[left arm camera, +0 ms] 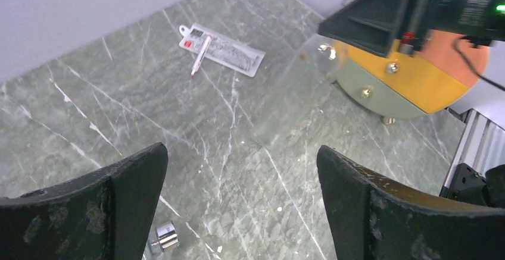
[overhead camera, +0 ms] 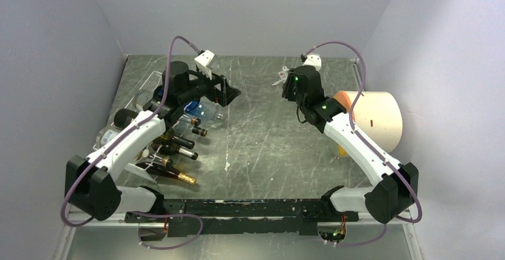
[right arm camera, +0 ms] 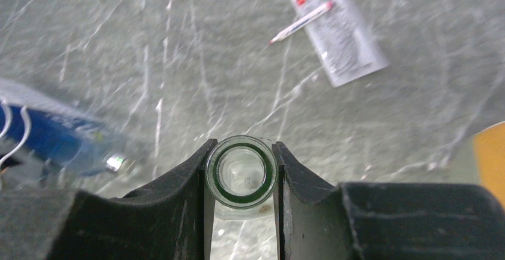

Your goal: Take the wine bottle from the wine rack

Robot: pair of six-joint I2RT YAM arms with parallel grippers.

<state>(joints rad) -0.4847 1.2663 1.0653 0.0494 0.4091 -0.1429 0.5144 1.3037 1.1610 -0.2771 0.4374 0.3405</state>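
A clear glass wine bottle (right arm camera: 240, 172) is clamped at its neck between my right gripper's (right arm camera: 241, 148) fingers; I look straight into its open mouth. Its see-through body (left arm camera: 295, 93) shows faintly in the left wrist view, held above the table below the right gripper (left arm camera: 411, 10). The white wire wine rack (overhead camera: 136, 163) stands at the left with several dark bottles (overhead camera: 178, 153) lying in it. My left gripper (left arm camera: 241, 153) hangs open over bare table, just right of the rack's far end (overhead camera: 229, 93), with nothing between its fingers.
A cream cylinder with an orange face (overhead camera: 375, 117) lies at the right by the wall. A pen on a white packet (left arm camera: 223, 49) lies at the back of the table. A blue-labelled bottle (right arm camera: 53, 141) rests at the rack's edge. Its small silver cap (left arm camera: 164, 237) shows under the left gripper.
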